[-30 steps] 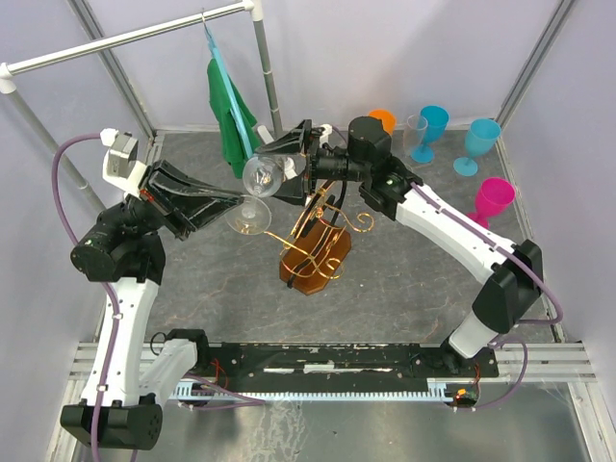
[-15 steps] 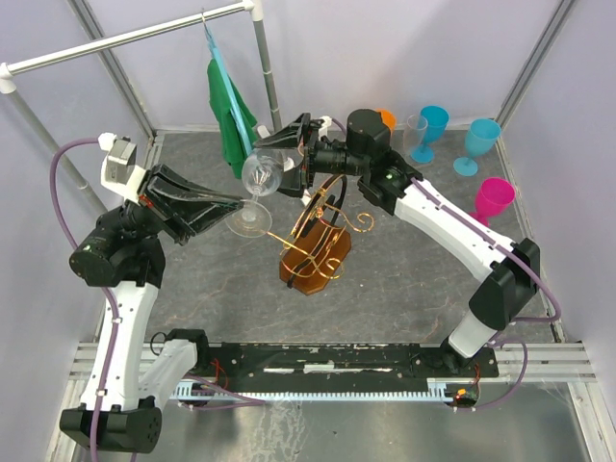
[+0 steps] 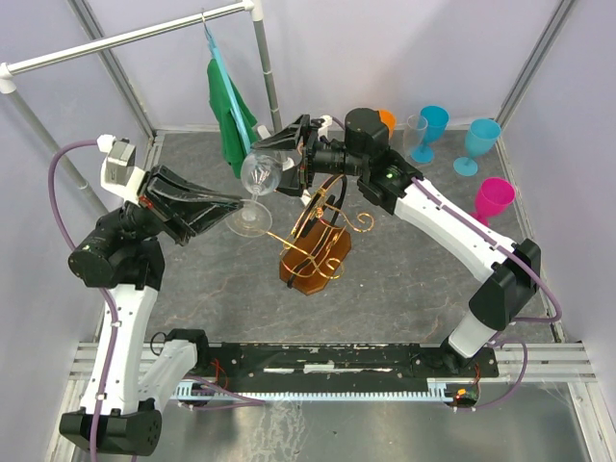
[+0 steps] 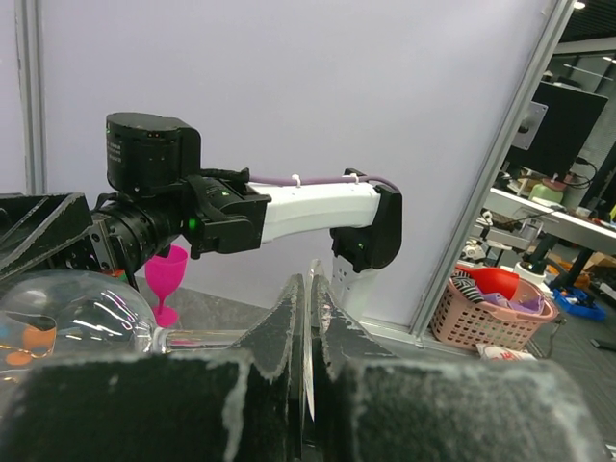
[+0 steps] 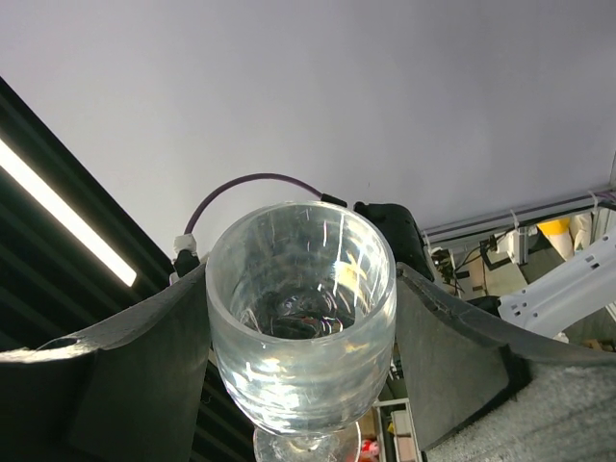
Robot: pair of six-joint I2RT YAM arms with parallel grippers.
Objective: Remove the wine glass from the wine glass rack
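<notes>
The clear wine glass [image 3: 260, 173] hangs in the air, lying on its side up and to the left of the wine glass rack [image 3: 313, 241], apart from its gold wire arms. My left gripper [image 3: 239, 204] is shut on the glass's thin foot, whose edge shows between the pressed jaws [image 4: 310, 289]; the stem and bowl [image 4: 67, 313] run off toward my right gripper. My right gripper [image 3: 269, 166] has the bowl between its fingers. In the right wrist view the bowl [image 5: 300, 318] fills the gap of that gripper [image 5: 300, 272], with a finger against each side.
A green cloth [image 3: 231, 120] hangs from the grey rail [image 3: 125, 37] at the back left. Several plastic goblets stand at the back right: orange [image 3: 382, 118], clear [image 3: 416, 130], blue [image 3: 478, 142], pink [image 3: 493, 200]. The rack's amber base [image 3: 310, 268] sits mid-table.
My right gripper stayed over the bowl and its fingers narrowed onto it. The left gripper and the glass shifted only slightly.
</notes>
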